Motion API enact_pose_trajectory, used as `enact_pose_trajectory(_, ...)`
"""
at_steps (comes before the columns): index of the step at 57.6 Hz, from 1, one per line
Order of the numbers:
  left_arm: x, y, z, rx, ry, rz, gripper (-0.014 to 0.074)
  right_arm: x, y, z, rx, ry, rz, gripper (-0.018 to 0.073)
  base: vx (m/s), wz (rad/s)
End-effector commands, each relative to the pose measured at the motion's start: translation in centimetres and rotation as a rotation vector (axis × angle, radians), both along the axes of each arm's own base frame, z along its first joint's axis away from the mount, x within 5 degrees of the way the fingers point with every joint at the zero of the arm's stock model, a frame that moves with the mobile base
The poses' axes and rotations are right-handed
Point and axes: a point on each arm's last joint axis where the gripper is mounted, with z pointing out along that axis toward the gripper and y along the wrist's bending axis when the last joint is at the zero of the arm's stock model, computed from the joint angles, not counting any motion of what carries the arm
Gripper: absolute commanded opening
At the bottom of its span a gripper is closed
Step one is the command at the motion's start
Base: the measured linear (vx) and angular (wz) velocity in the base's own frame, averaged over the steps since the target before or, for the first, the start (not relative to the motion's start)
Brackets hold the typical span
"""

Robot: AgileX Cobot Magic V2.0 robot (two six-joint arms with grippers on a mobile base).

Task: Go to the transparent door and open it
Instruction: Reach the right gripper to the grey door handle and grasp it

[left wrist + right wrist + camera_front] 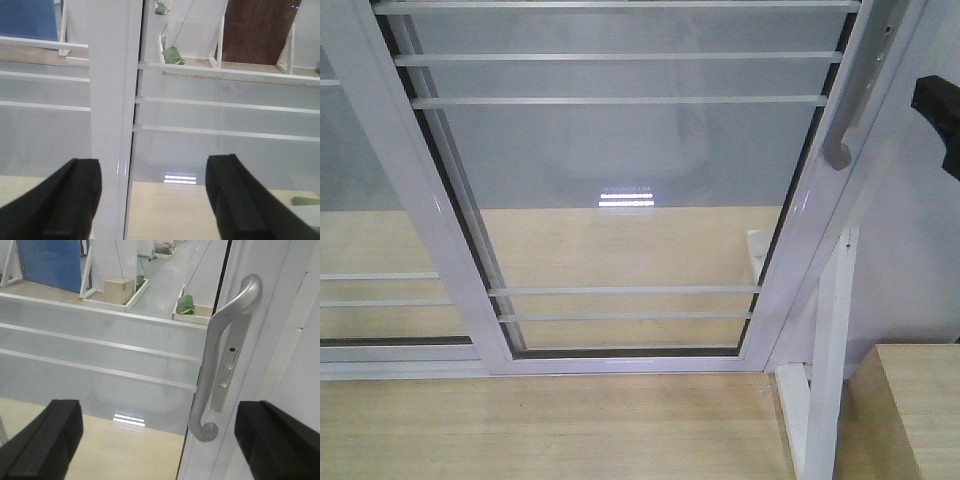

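Observation:
The transparent door point(620, 180) fills the front view, a glass panel in a white frame with thin white horizontal bars. Its curved grey handle point(840, 150) sits on the right frame post. In the right wrist view the handle point(220, 360) stands just ahead of my right gripper point(160, 440), nearer the right finger. The jaws are wide open and touch nothing. A black part of the right gripper point(938, 115) shows right of the handle. My left gripper point(150, 200) is open too and faces the door's white left post point(112, 100).
A second white-framed glass panel point(360, 200) without a handle overlaps on the left. A white support stand point(825, 380) and a wooden box point(910, 410) stand at the lower right. Wooden flooring point(540, 430) lies before the door. Beyond the glass are a blue board point(47, 262) and low white frames.

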Motion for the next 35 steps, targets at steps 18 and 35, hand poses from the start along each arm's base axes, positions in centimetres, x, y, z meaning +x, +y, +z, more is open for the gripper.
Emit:
enact_pose_trajectory(18, 0.0, 0.0, 1.6, -0.01, -0.073, 0.005, 0.057, 1.6, -1.7, 0.9, -0.017, -0.05, -0.108, 0.0634, 0.0, 0.0)
enact_pose_trajectory(35, 0.0, 0.0, 1.6, -0.01, -0.073, 0.005, 0.057, 7.6, -2.1, -1.5, -0.013, -0.09, -0.164, 0.0609, 0.0, 0.0)
